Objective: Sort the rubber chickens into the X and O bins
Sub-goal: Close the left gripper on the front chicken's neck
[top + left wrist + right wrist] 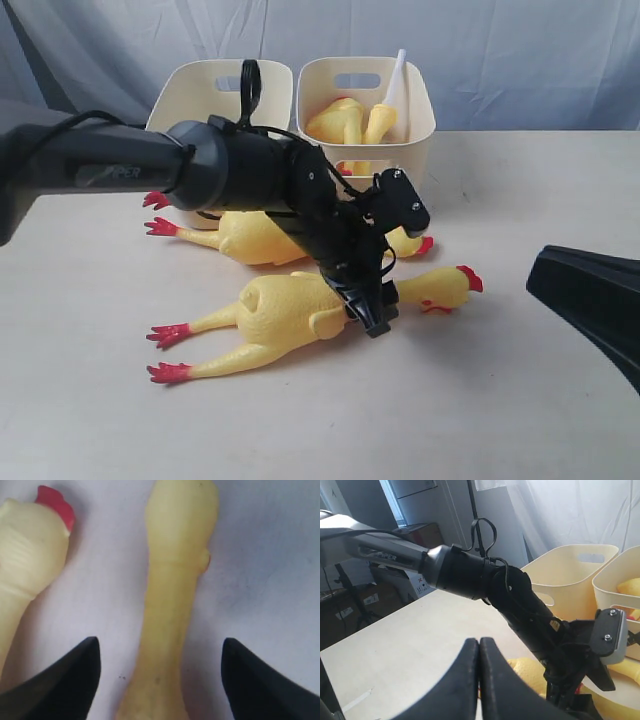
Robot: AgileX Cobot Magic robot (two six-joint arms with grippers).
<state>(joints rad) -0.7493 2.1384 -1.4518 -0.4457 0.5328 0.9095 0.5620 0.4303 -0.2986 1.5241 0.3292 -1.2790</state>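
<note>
While left hand [160, 645] stands released astride neck of one chicken [172, 580] on bench [480, 420], seemingly without contact: right hand [479, 645] clenched, empty, well apart.

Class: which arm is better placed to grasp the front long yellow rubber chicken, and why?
Left. The left gripper is open, straddling the neck of the front yellow rubber chicken; the right gripper is shut, far aside.

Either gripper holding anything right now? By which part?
Nothing is held. The left gripper is open, its fingers either side of the long yellow rubber chicken at its neck, clear of it. The right gripper is shut on nothing.
</note>
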